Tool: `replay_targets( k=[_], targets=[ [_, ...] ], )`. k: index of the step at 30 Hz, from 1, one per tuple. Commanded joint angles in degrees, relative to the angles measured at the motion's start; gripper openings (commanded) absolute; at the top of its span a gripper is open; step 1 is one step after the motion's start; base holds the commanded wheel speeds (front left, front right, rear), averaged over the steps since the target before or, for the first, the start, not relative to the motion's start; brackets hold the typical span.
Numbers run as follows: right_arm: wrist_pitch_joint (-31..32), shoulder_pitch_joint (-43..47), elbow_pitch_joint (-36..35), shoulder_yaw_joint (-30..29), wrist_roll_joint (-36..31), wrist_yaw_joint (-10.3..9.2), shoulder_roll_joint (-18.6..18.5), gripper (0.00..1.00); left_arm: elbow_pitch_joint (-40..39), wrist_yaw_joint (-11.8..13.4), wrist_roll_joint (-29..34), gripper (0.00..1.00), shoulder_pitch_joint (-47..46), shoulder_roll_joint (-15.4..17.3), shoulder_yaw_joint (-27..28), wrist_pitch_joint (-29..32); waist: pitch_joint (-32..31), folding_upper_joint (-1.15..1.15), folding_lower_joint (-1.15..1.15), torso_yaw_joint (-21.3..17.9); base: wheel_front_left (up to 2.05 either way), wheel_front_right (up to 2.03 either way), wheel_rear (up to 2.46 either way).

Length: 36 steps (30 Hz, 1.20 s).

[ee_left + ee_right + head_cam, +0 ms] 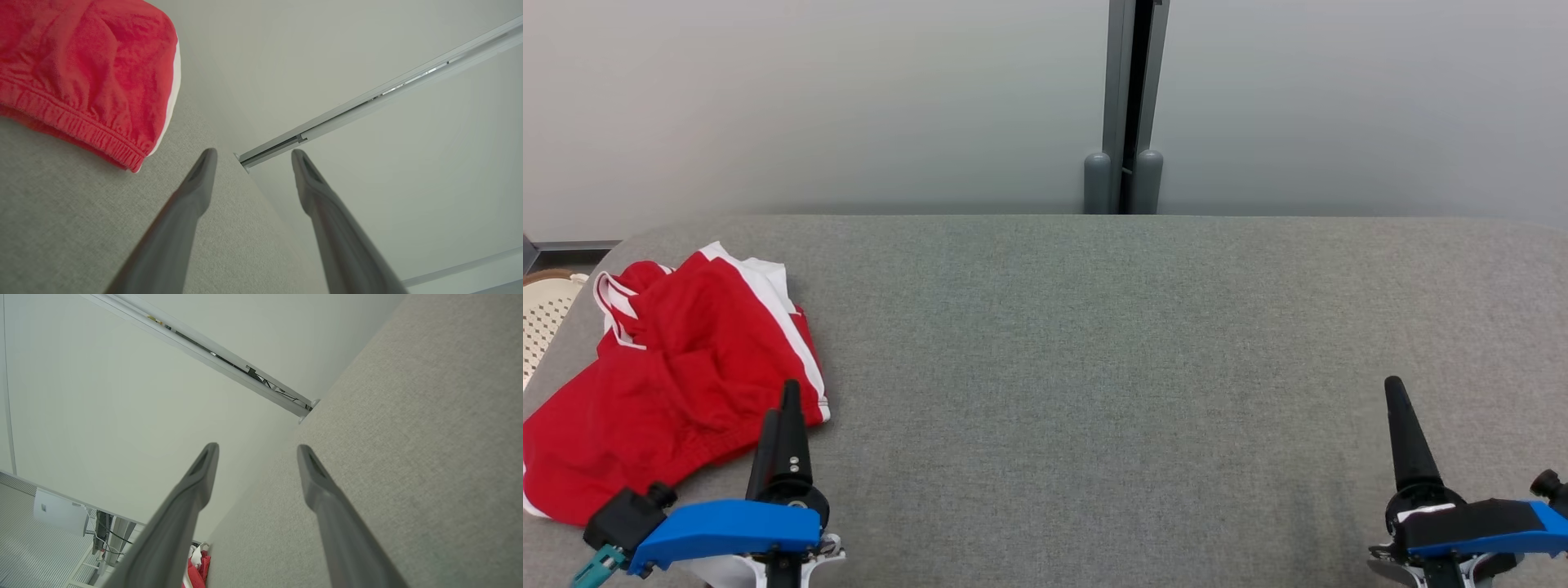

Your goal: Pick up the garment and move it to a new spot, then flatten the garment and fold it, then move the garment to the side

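Nearest, the left end effector hovers with its fingers apart, just beside the elastic hem of the red garment. The right end effector, also spread, sits well apart across the desk. The garment lies crumpled at the desk's left end. It is probably best to pinch a thick bunched fold by the hem, lift it clear, then carry it toward the bare middle beyond.

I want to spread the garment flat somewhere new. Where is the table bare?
The grey table is bare from the red garment across to the right gripper, and back to the wall-side edge. The left end is crowded: the crumpled garment, the left gripper beside it, a cream basket past the table's edge.
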Motion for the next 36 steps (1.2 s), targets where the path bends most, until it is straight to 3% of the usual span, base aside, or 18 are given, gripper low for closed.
replay_targets(
  k=[1, 9, 17, 36],
  targets=[
    [-0.56, -0.19, -1.4, 0.47, -3.06, 0.07, -0.39, 1.0, -1.23, 0.31, 2.72, 1.0, -0.62, 0.45, -0.64, -0.57, 0.02, 0.0, 0.0, 0.01, 0.0, 0.0, 0.0],
    [-2.14, 0.47, -1.94, 2.3, -12.24, 0.08, -0.44, 1.0, -0.31, 0.79, 14.74, 1.0, -0.16, 0.49, -3.46, -2.14, 0.09, 0.0, 0.0, 0.03, 0.0, 0.0, 0.0],
    [-3.6, 0.85, -1.35, 3.46, -19.23, 0.09, -0.5, 1.0, 1.26, 1.53, 22.27, 1.0, -0.11, 0.51, -4.9, -3.58, 0.24, 0.0, 0.0, 0.12, 0.0, 0.0, 0.0],
    [-6.49, 0.76, 0.27, 4.22, -33.2, 0.12, -0.6, 1.0, 3.7, 2.07, 33.76, 1.0, 0.28, 0.55, -5.77, -6.49, 0.48, 0.0, 0.0, 0.36, 0.0, 0.0, 0.0]
  ],
)
